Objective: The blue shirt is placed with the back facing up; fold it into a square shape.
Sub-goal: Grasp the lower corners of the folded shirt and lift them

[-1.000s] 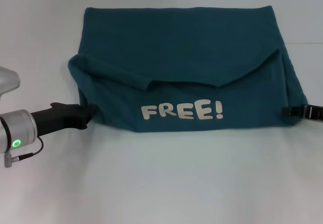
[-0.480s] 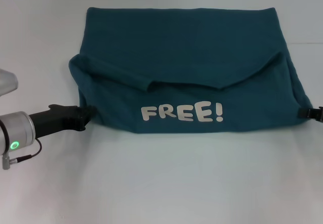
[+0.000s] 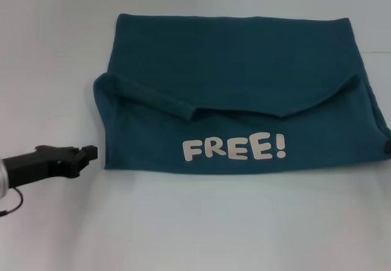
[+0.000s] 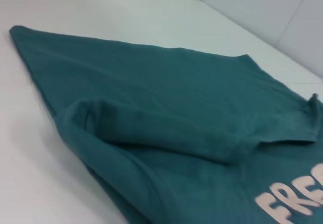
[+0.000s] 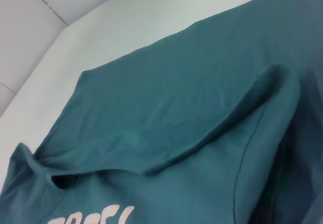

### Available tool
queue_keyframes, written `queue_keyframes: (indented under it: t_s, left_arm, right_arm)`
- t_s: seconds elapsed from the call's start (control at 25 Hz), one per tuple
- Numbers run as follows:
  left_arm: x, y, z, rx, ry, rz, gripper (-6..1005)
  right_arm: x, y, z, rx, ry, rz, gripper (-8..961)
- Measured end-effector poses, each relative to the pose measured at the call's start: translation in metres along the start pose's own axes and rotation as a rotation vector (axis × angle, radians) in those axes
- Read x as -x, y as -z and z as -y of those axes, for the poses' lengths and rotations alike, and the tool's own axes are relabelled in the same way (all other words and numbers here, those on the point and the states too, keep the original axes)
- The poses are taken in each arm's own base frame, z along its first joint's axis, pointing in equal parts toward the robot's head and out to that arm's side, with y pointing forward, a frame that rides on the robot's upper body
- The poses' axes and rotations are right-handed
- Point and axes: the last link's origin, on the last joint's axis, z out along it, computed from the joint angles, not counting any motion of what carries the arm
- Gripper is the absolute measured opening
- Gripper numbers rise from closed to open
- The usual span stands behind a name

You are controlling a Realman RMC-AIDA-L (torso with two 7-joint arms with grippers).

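I have the dark teal-blue soft knit shirt lying across the middle and right of the white table, folded into a wide, roughly rectangular slab. The fabric looks matte and slightly ribbed, with soft rolled edges rather than sharp creases. The near panel is turned up and shows the cream-white "FREE!" lettering, thick rounded letters in a flat print. Above the lettering the folded-in sleeves meet in a shallow V; the left sleeve's hem forms a raised tube-like ridge, and the right one makes a similar fold running up to a corner.

My left gripper, a black angular plastic-looking body, sits low on the left just beside the shirt's near left corner, apart from the cloth with a strip of bare table between. I cannot tell whether its fingers are apart or together. Of the right gripper I see only a dark sliver at the right frame edge, against the shirt's right side; its state is unreadable too.

Nothing else stands on the table. The shirt's far edge lies straight, the near edge runs level below the lettering, and open white surface stretches in front and to the left. The wrist views show table seams beyond the cloth.
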Motion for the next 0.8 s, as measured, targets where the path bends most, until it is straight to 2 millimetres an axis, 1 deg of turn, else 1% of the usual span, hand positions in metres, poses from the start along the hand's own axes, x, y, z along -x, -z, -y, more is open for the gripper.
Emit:
queue_keyframes:
  t_s: [0.2,0.32,0.52,0.76,0.8]
  left_arm:
    - [0.008,0.017,-0.005,0.044,0.051,-0.009,27]
    - [0.011,0.020,-0.004,0.040,0.073,-0.017,29]
    - [0.006,0.009,-0.003,0.034,0.083,-0.026,33]
    - [-0.003,-0.012,-0.002,0.013,0.083,-0.028,37]
    - [-0.004,-0.014,-0.002,0.008,0.080,-0.026,72]
  right_arm:
    - [-0.007,0.012,0.004,0.005,0.024,-0.010,16]
    - [-0.006,0.014,0.005,-0.001,0.033,-0.005,17]
    - [-0.004,0.007,0.001,0.013,0.049,-0.007,17]
    - [-0.005,0.004,-0.001,0.018,0.044,-0.006,17]
    - [-0.005,0.004,-0.001,0.018,0.042,-0.005,18]
